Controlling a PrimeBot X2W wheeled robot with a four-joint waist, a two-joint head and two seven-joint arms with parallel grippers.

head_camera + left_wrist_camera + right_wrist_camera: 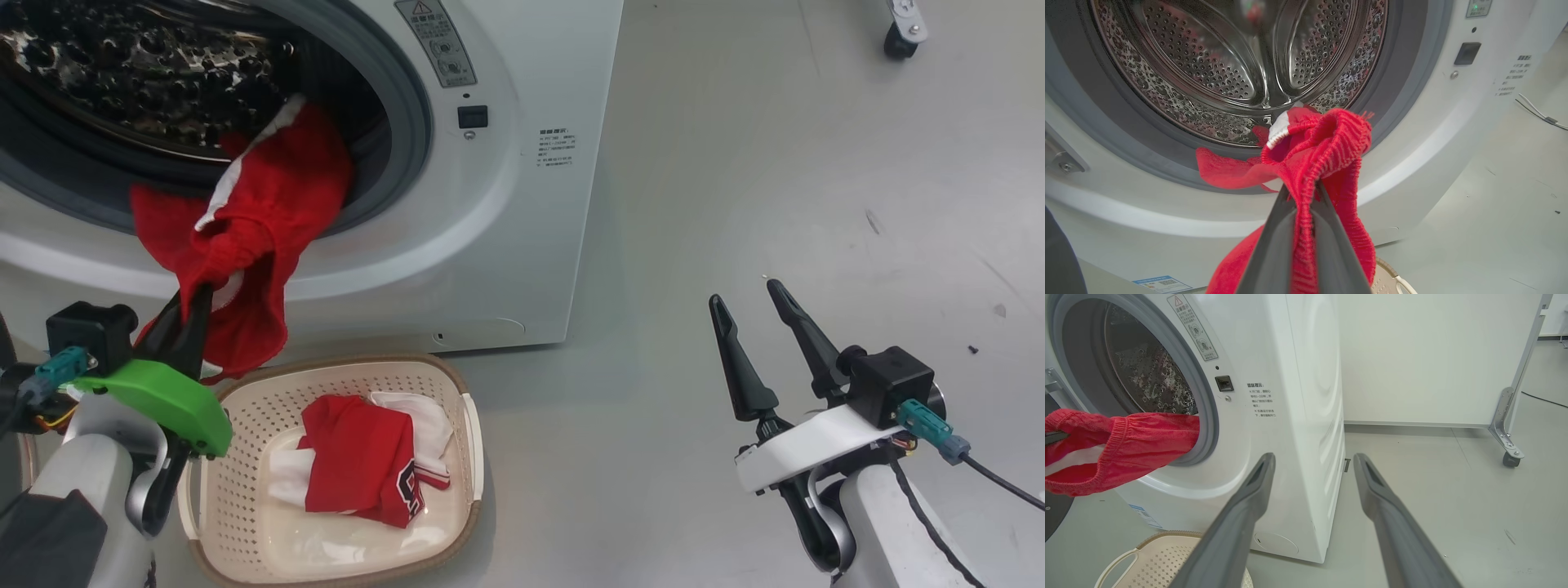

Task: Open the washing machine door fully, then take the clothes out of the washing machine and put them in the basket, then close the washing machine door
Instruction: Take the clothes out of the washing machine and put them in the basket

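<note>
The room is bright with soft, even light, the shadows on the grey floor point(775, 204) are faint, the steel drum point(1216, 69) shines with little white spots, and the washing machine point(1306, 416) looks bent in both wrist views.

Machine point(490, 245): white front-loader at 11 o'clock in head view, mouth open, perforated steel drum showing. Red garment point(261, 212) with a white stripe hung out over the grey gasket at the mouth's 5 o'clock. Its ribbed waistband was pinched in the left gripper point(189, 302), and its lower folds dangled above the basket point(472, 441). Basket: cream, perforated, brown rim, on the floor at 7 o'clock, just before the machine. Inside lay a crumpled red-and-white piece point(359, 465) with dark print.
</note>
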